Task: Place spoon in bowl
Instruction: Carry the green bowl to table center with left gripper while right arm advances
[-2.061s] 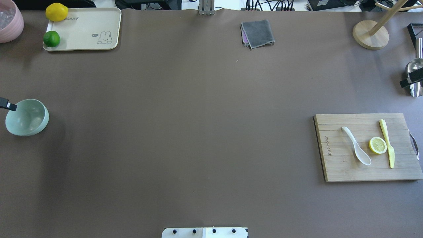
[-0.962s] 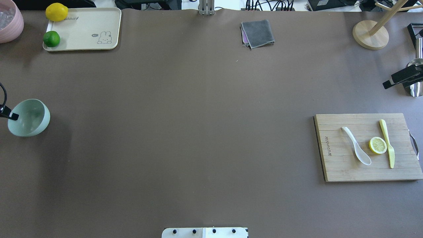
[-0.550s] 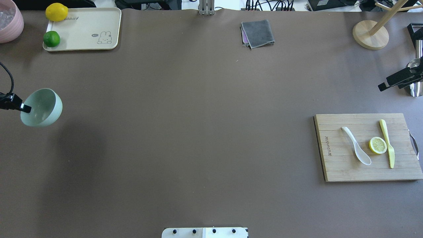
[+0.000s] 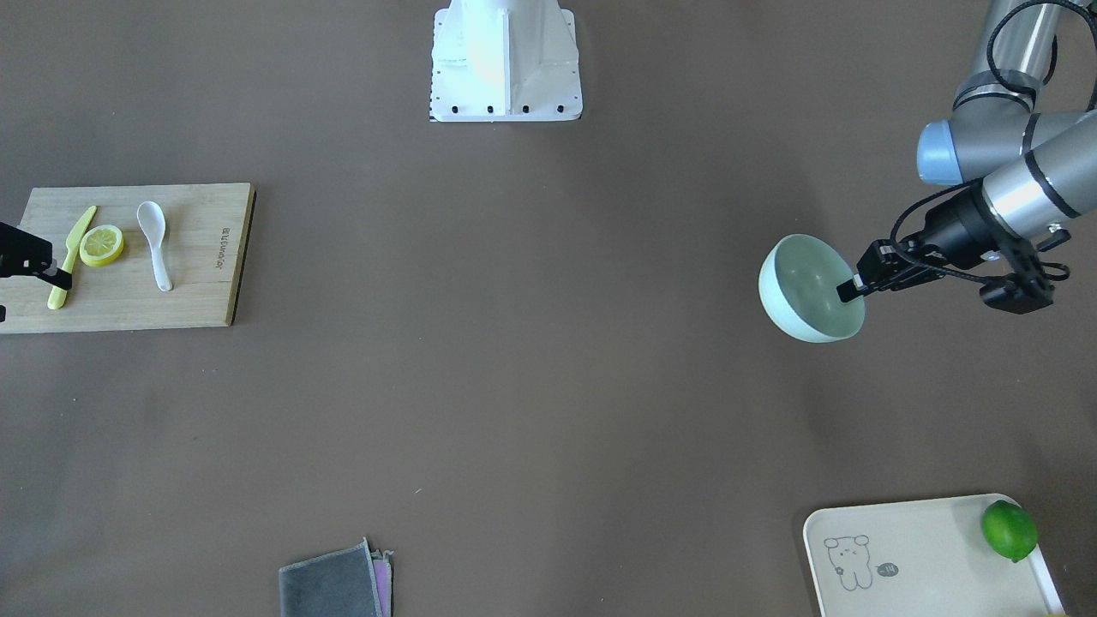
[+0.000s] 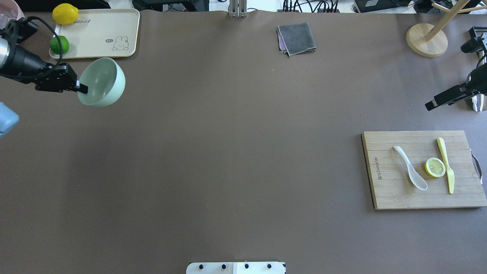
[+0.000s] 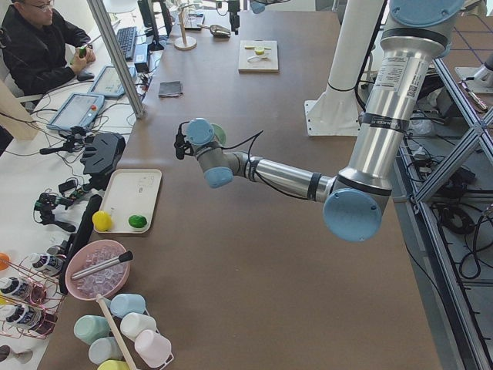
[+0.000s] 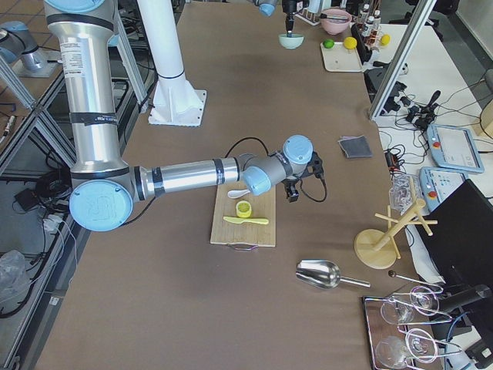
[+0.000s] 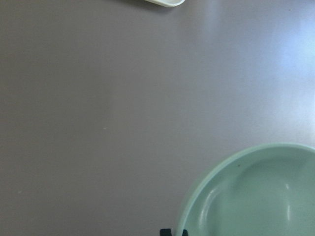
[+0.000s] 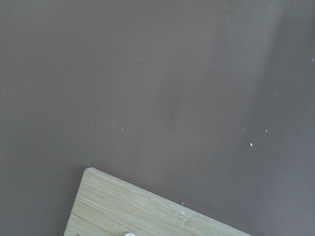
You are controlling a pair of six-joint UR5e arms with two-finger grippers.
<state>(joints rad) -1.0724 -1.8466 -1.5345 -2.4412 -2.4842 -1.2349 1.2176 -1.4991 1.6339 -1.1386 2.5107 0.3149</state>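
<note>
The pale mint-green bowl point(image 5: 104, 78) hangs tilted in the air, held by its rim in my left gripper point(image 5: 81, 88), just in front of the cream tray. It also shows in the front view point(image 4: 806, 296) and fills the lower right of the left wrist view point(image 8: 256, 196). The white spoon point(image 5: 411, 170) lies on the wooden cutting board point(image 5: 380, 194) at the right, between the board's left edge and a lemon slice point(image 5: 435, 167). My right gripper point(image 5: 429, 107) hovers over the table just beyond the board's far edge, apart from the spoon, and looks open and empty.
A yellow plastic knife point(image 5: 446, 165) lies right of the lemon slice. The cream tray point(image 5: 102, 42) holds a lemon point(image 5: 65, 13) and a lime point(image 5: 59, 45). A grey cloth point(image 5: 296, 38), a wooden stand point(image 5: 426, 40) and a metal scoop point(image 7: 320, 274) are along the far and right sides.
My left gripper has lifted the bowl off the table and carried it away from the left edge, toward the tray and inward. My right gripper has come in leftward toward the board.
</note>
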